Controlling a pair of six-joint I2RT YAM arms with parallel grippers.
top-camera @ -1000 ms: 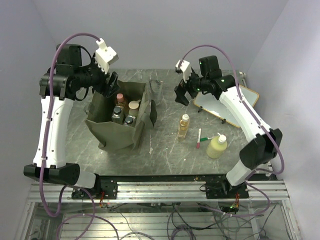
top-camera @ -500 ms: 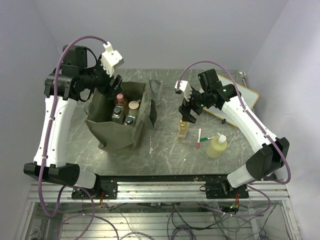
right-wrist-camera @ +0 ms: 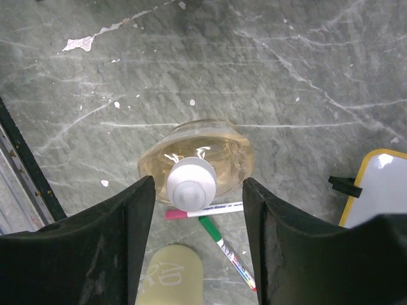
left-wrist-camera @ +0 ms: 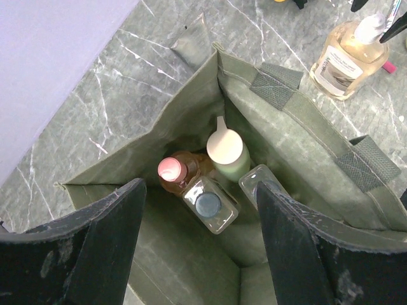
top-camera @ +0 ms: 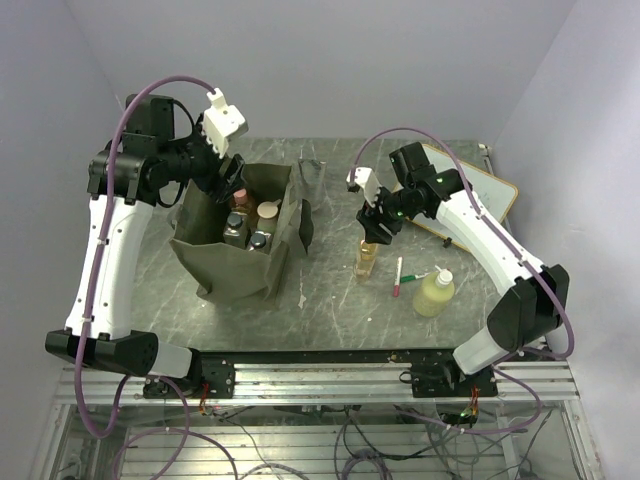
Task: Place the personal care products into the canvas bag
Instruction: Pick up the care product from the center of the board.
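Note:
The olive canvas bag (top-camera: 215, 262) stands open at the left and holds several bottles: a pink-capped amber one (left-wrist-camera: 170, 170), a beige-capped pale green one (left-wrist-camera: 225, 149) and two clear dark-capped ones (left-wrist-camera: 208, 204). My left gripper (top-camera: 222, 185) hovers open and empty over the bag's mouth (left-wrist-camera: 286, 111). An amber bottle with a white cap (top-camera: 368, 253) stands on the table; my right gripper (top-camera: 377, 231) is open right above it, its jaws either side of the cap (right-wrist-camera: 189, 183), not touching. A pale yellow-green bottle (top-camera: 434, 292) stands to the right (right-wrist-camera: 168, 276).
A red marker (right-wrist-camera: 203, 210) and a green marker (right-wrist-camera: 227, 251) lie between the two bottles (top-camera: 398, 277). A wooden-framed whiteboard (top-camera: 480, 200) lies at the back right, under the right arm. A grey tube (top-camera: 313, 175) lies behind the bag.
My right gripper has swung from near the whiteboard down to just above the amber bottle. My left gripper has shifted slightly over the bag.

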